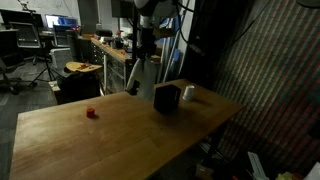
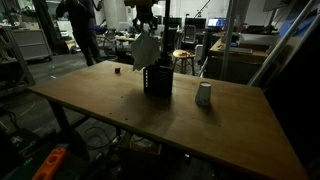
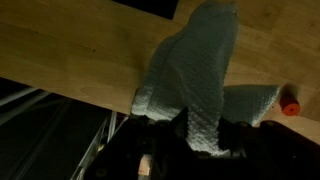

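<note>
My gripper point(image 3: 200, 135) is shut on a pale grey-white cloth point(image 3: 195, 70) that hangs down from the jaws. In both exterior views the gripper point(image 1: 143, 50) point(image 2: 146, 27) holds the cloth point(image 1: 139, 76) point(image 2: 146, 50) above the wooden table point(image 1: 120, 135) point(image 2: 150, 110), beside a dark box-shaped container point(image 1: 167, 97) point(image 2: 158, 79). A small red object point(image 1: 91, 113) point(image 2: 116, 70) lies on the table away from the container; it also shows in the wrist view point(image 3: 290, 108).
A white cup point(image 1: 188, 94) point(image 2: 204, 94) stands on the table near the dark container. A person point(image 2: 80, 25) stands in the background. Stools, chairs and workbenches fill the room behind the table. A patterned wall panel point(image 1: 270, 70) stands on one side.
</note>
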Available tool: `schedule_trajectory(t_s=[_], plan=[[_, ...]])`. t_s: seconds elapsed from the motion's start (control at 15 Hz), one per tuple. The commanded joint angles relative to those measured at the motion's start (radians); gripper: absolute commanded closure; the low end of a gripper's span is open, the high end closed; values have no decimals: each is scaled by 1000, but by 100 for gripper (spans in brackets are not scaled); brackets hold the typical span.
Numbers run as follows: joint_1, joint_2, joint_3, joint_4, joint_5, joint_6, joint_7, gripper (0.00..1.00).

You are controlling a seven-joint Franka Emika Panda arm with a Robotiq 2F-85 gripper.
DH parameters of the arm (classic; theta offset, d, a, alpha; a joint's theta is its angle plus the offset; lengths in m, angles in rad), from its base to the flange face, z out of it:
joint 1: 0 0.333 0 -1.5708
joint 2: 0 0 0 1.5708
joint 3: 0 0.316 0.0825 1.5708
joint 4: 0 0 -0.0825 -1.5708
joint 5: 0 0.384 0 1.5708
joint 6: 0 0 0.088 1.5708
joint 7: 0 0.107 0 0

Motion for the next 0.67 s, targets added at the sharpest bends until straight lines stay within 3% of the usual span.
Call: schedule_trajectory(t_s=[0.0,0.6], plan=[[-31,-48,-22,-25,27,-2,4,94],[-89,-126,-62,-129,74,-1,19,94]])
